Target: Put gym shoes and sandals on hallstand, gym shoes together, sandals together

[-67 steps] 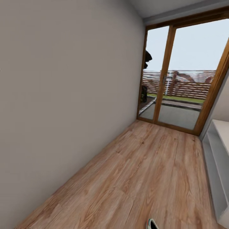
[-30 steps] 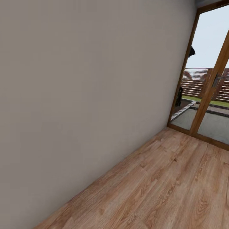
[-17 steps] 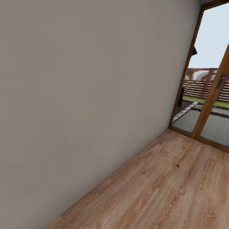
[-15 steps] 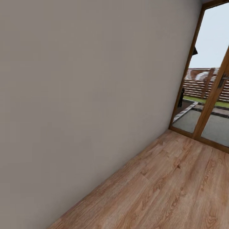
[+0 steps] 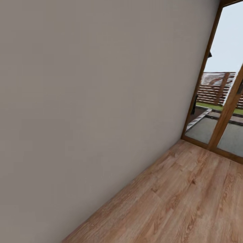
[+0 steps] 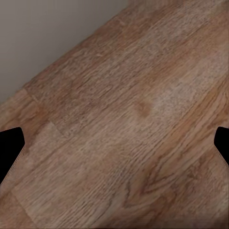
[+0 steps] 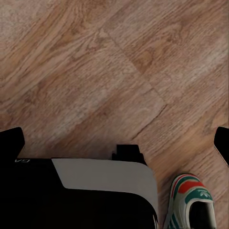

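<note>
The left gripper (image 6: 114, 148) showed in the left wrist view as two black fingertips (image 6: 10, 145) at the far edges of the picture, spread wide apart with nothing between them. Under it lay the bare wood floor (image 6: 133, 109), and a strip of grey wall (image 6: 43, 33) met the floor just past it. The right gripper (image 7: 114, 140) looked the same in the right wrist view: two black tips far apart, wide, and holding nothing. Below that gripper was the floor (image 7: 95, 62) again, and part of the robot's own body (image 7: 81, 195), black with a pale grey plate on it. Just beside that body, one gym shoe (image 7: 191, 202) sat on the floor, cream-white with green stripes and a red-orange patch. Only part of the shoe could be seen at the picture's edge. In the head view a big grey wall (image 5: 94, 101) stood on the left, with the brown plank floor (image 5: 175, 202) running along its foot. At the far end was a glass door (image 5: 221, 111) in a wooden frame. Through the glass there was a slatted fence (image 5: 216, 89), some grass and pale sky.
</note>
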Robot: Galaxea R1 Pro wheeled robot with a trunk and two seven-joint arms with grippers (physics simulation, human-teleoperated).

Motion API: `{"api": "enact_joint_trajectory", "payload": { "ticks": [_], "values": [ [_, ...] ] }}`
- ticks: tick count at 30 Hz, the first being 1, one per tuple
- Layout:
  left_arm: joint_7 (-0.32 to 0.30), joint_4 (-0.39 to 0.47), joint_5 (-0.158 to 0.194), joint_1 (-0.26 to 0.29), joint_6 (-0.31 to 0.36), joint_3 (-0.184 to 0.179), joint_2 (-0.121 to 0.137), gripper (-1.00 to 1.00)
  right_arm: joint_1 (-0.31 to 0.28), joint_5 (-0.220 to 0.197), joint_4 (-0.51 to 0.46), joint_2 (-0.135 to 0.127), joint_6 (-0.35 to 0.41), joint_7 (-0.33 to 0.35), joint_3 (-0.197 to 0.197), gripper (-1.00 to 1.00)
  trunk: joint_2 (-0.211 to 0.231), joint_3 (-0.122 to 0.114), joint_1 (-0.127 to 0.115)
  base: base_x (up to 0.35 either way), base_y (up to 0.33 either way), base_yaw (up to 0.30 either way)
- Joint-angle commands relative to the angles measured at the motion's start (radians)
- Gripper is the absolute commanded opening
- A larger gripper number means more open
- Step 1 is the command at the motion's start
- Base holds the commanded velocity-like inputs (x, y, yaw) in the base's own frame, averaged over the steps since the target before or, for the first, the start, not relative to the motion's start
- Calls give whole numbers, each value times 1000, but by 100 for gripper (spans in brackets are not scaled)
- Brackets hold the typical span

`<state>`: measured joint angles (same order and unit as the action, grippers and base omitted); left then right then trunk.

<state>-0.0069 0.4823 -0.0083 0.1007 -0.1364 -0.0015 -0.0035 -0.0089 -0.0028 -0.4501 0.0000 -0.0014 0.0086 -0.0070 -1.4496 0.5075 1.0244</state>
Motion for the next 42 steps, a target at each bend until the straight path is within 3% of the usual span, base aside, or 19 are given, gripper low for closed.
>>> {"api": "enact_joint_trajectory", "payload": {
  "ticks": [1,14,42],
  "values": [
    [-1,-1,-1,0,-3,0,0,100,0,0,-1,0,0,1,-1,100,0,1,1,343,3,0],
    [-1,-1,-1,1,-3,0,-1,100,0,0,-1,-1,0,1,-1,100,0,1,1,320,0,-3],
    [-1,-1,0,0,-3,0,-1,100,0,0,-1,-1,0,1,-1,100,0,1,1,56,0,-203]
  ]
}}
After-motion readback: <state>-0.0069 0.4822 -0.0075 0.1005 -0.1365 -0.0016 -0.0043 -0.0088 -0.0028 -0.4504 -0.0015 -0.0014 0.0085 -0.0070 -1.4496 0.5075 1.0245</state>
